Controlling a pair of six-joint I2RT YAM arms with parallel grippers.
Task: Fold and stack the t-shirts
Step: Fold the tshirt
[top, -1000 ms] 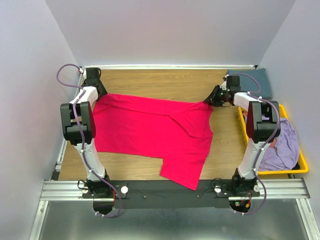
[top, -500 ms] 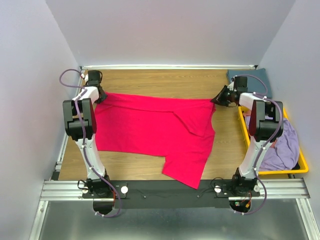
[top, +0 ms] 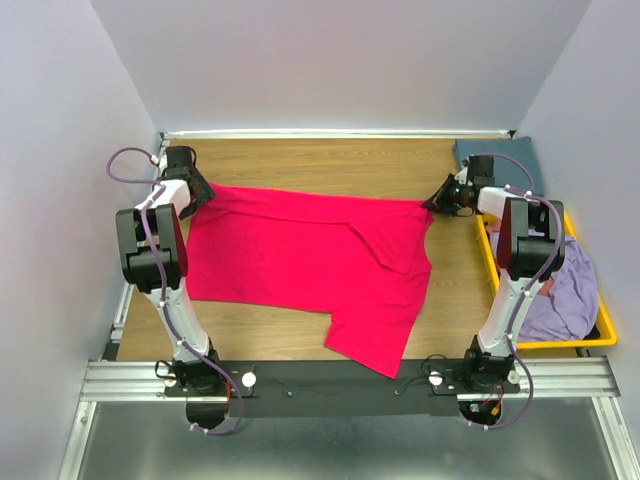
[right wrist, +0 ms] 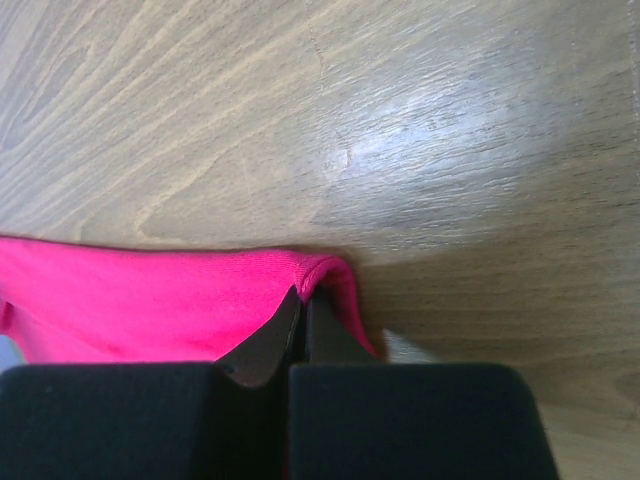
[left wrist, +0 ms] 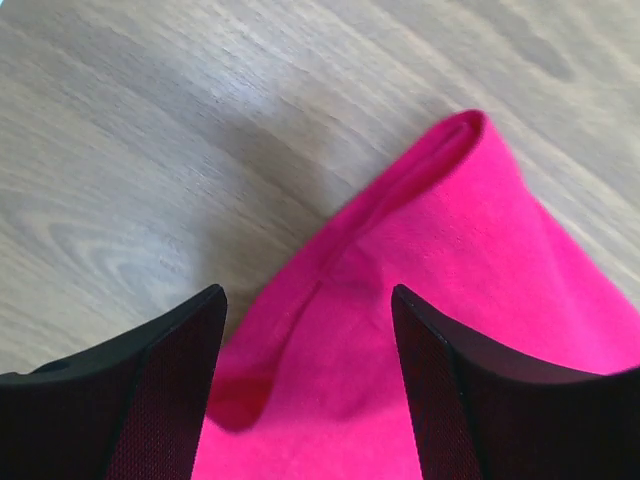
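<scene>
Across the wooden bench [top: 300, 160], a crimson-pink shirt [top: 290, 250] is lying spread out almost flat, running from close to the left edge to well past the middle. One flap is lying doubled over near its right side, and its lower right part is trailing toward the near edge. Along the right edge a yellow bin [top: 604, 341] is sitting, and a lavender shirt [top: 572, 292] is lying bunched inside it, bulging above the rim. At the far right corner, just beyond the bin, a blue-grey shirt [top: 505, 158] is lying as a flat, tidy patch on the wood. Both arms are reaching from their bases at the near edge toward the far edge, one along each side of the crimson-pink shirt. The left gripper [top: 196, 188] is hanging over that shirt's far left corner, and in the left wrist view its two black fingers [left wrist: 165, 390] are standing wide apart. The hemmed corner of the cloth is lying on the wood in the gap between them, not pinched. Whether either finger is brushing the cloth, I cannot tell. The right gripper [top: 441, 198] is sitting at the shirt's far right corner, low against the wood. In the right wrist view its fingers are pressing tightly together, and a small fold of the crimson-pink hem is being clamped between the tips, with the cloth curling over them.
</scene>
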